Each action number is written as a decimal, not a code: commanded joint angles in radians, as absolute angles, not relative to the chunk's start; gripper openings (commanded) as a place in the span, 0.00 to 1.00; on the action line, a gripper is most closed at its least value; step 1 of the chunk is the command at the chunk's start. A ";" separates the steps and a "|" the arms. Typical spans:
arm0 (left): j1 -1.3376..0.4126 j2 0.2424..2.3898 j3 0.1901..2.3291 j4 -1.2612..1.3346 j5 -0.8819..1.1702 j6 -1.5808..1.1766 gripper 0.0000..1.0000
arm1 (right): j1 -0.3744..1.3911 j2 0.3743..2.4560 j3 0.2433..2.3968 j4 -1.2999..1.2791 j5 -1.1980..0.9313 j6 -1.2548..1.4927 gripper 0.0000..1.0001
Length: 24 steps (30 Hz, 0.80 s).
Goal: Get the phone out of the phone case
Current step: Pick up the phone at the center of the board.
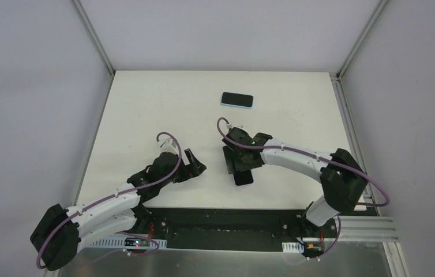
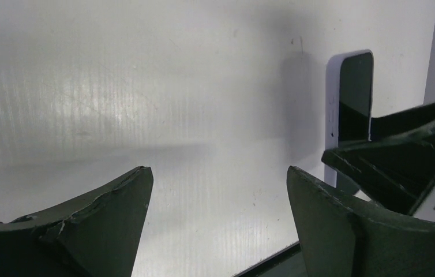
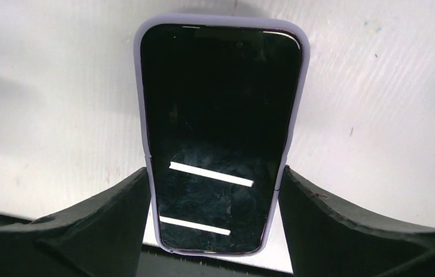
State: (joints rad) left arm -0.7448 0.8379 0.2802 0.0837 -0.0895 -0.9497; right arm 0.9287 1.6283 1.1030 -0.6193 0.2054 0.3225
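Note:
A black phone (image 3: 221, 115) sits screen-up in a lavender phone case (image 3: 222, 19). My right gripper (image 3: 214, 184) is shut on it, one finger (image 3: 105, 219) pressed against each long side of the case. In the top view the phone (image 1: 243, 176) pokes out below the right gripper (image 1: 238, 161), its near end short of the table's front edge. My left gripper (image 1: 195, 167) stands open a short way to the left with nothing between its fingers. In the left wrist view the left gripper (image 2: 220, 179) is over bare table, and the cased phone (image 2: 353, 98) shows at the right.
A second phone in a light blue case (image 1: 237, 100) lies flat at the back middle of the white table (image 1: 146, 115). The table's dark front edge (image 1: 203, 216) runs in front of both grippers. Grey walls enclose the table on three sides.

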 commanded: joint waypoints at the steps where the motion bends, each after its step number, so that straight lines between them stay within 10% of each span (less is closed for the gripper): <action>1: -0.742 0.868 0.351 0.118 -0.073 -0.875 0.90 | 0.966 1.464 1.053 -0.660 0.216 0.316 0.00; 24: -0.802 1.107 0.423 0.625 0.231 -0.964 0.95 | 1.106 1.135 0.912 -0.593 0.223 0.376 0.00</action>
